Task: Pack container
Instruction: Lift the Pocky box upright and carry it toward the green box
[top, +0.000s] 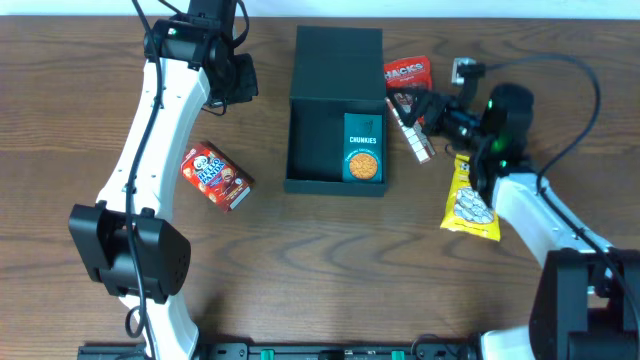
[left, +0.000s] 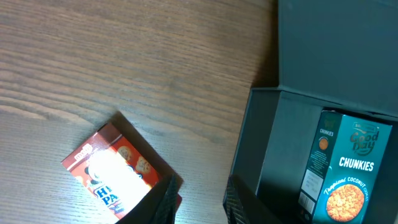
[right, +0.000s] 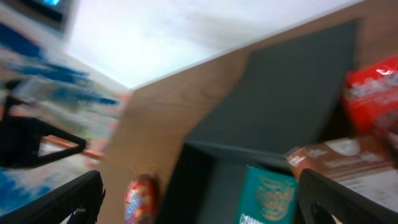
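The container (top: 310, 120) is a dark teal square box in the middle of the table, its flap lid (top: 340, 55) lying open behind it. A teal Chunkies carton (top: 363, 147) stands inside against the right wall, and the left wrist view shows it (left: 348, 168) inside the container (left: 261, 143). My left gripper (top: 232, 80) hovers left of the lid. Its fingers (left: 163, 202) stand a little apart with only bare table between them, gripper (left: 202, 208). My right gripper (top: 430, 108) is wide open just right of the container, over a brown snack bar (top: 413, 130). The right wrist view is blurred, gripper (right: 208, 205), bar (right: 348, 162).
A red Hello Panda box (top: 216, 176) lies left of the container, also in the left wrist view (left: 115, 171). A red Hacks bag (top: 405, 73) sits at the back right. A yellow snack bag (top: 470, 200) lies by the right arm.
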